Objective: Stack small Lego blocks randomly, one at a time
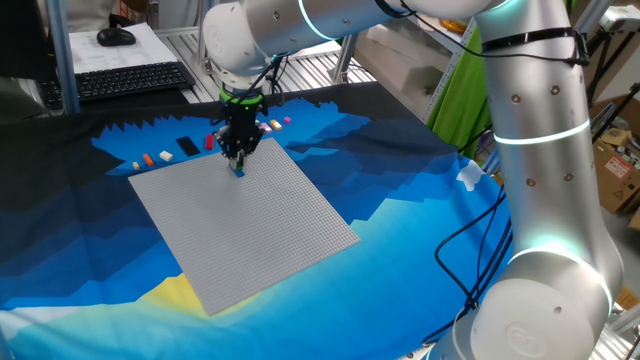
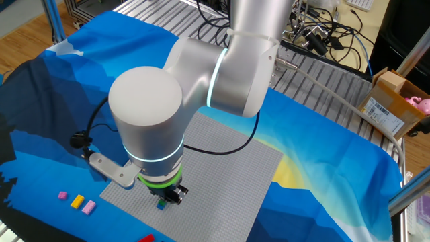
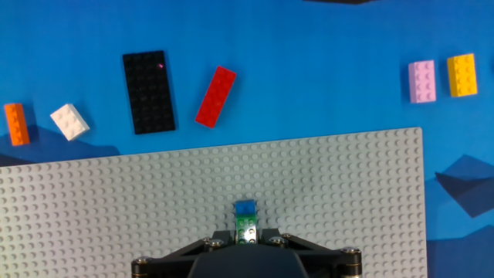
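My gripper (image 3: 247,234) hangs over the grey baseplate (image 3: 116,201) near its far edge, shut on a small green Lego block (image 3: 247,226). A small blue block (image 3: 245,208) on the plate lies directly beneath the green one; I cannot tell whether the two touch. In one fixed view the gripper (image 1: 238,158) points straight down at the plate (image 1: 250,230). In the other fixed view the blue block (image 2: 161,206) shows just under the fingers. Loose blocks lie on the cloth: red (image 3: 215,96), white (image 3: 69,120), orange (image 3: 16,123), pink (image 3: 421,81), yellow (image 3: 462,75).
A flat black rectangular piece (image 3: 149,92) lies beside the red block, off the plate. A keyboard (image 1: 130,80) and mouse sit behind the blue cloth. Cables (image 2: 322,33) and a cardboard box (image 2: 393,101) stand at the far side.
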Motion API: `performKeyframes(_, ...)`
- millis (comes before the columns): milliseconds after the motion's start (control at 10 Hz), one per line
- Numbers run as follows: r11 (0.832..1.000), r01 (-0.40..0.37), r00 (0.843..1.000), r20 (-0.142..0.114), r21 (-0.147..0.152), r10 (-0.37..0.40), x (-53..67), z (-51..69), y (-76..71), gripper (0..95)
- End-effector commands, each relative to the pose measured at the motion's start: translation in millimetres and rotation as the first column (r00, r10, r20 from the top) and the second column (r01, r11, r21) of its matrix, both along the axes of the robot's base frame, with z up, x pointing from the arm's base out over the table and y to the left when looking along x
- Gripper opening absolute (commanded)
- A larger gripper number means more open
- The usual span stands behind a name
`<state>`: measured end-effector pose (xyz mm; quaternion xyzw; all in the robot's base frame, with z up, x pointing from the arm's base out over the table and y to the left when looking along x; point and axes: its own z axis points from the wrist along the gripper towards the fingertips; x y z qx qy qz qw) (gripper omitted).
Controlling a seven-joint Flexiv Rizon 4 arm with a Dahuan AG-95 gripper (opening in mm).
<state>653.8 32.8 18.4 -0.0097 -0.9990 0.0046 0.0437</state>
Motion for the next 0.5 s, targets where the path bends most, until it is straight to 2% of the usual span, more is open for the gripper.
performKeyframes(100, 1.0, -0.001, 1.0, 0.003, -0.003, 0.001, -4.0, -13.8, -0.4, 0.0)
performKeyframes(500, 1.0, 0.001, 1.0, 0.009, -0.002, -0.001, -2.4, -17.3, 0.6, 0.0)
